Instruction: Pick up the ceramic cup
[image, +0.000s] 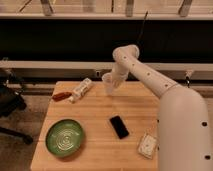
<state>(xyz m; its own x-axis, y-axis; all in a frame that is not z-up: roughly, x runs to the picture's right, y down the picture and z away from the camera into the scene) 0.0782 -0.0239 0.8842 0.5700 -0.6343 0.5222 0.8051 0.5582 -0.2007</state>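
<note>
The ceramic cup (107, 83) is small, plain and white. It hangs near the back edge of the wooden table (95, 112), slightly above the surface. My gripper (112, 85) comes down from the white arm on the right and is shut on the cup. The cup's right side is hidden by the gripper.
A white tube-shaped bottle (81, 90) and a reddish-brown object (61, 95) lie at the table's back left. A green plate (65, 137) sits front left, a black phone (119, 126) in the middle and a white packet (147, 145) front right. A dark chair (9, 102) stands to the left.
</note>
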